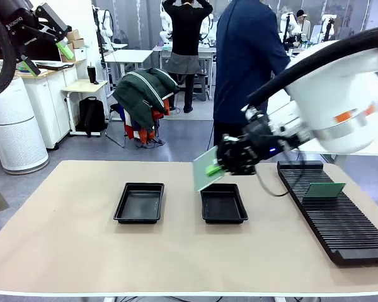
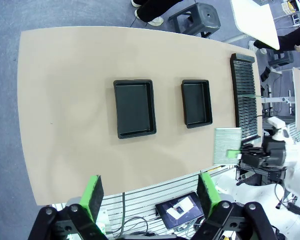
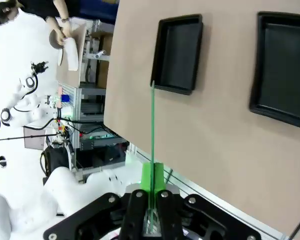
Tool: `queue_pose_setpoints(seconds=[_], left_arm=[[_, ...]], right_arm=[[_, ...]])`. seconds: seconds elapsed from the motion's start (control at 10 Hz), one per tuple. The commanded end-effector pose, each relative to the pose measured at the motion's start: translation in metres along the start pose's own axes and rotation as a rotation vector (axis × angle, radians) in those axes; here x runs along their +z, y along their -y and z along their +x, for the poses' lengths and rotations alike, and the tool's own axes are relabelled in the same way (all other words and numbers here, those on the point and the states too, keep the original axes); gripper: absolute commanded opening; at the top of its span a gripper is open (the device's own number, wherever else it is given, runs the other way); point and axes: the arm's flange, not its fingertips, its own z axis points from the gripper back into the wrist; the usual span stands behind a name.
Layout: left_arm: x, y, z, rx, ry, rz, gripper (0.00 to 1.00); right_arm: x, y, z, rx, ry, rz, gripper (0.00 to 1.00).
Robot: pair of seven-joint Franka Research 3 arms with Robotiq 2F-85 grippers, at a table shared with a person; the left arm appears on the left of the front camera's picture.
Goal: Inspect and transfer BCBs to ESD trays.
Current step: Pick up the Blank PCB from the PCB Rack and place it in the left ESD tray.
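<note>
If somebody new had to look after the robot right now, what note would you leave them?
Left gripper: open, holding nothing, raised high at the left side.
Right gripper: shut on a green board, held tilted in the air just above the right tray.
Trays: the right tray and the left tray sit side by side on the table, both with nothing in them.
Rack: a second board stands in the long black rack.
Done: one board is out of the rack and in the grip.
Left: set it in a tray, then probably fetch the second board.
</note>
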Motion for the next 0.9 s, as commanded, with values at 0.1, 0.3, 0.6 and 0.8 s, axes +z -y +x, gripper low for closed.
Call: queue_pose_setpoints(seconds=[0.1, 0.3, 0.6, 0.8], left_arm=[[0.0, -0.002, -0.002, 0.003, 0.006, -0.001, 1.0], [0.0, -0.002, -0.002, 0.003, 0.006, -0.001, 1.0], [0.0, -0.002, -0.002, 0.003, 0.006, -0.001, 1.0], [0.0, -0.002, -0.002, 0.003, 0.006, -0.001, 1.0]], right_arm=[[-0.08, -0.016, 0.019, -0.077, 0.068, 0.035, 0.02], [-0.123, -0.019, 0.031, -0.096, 0.06, 0.072, 0.02], [-0.181, -0.024, 0.049, -0.075, -0.009, 0.057, 0.02], [-0.209, -0.024, 0.062, -0.075, -0.016, 0.055, 0.02]])
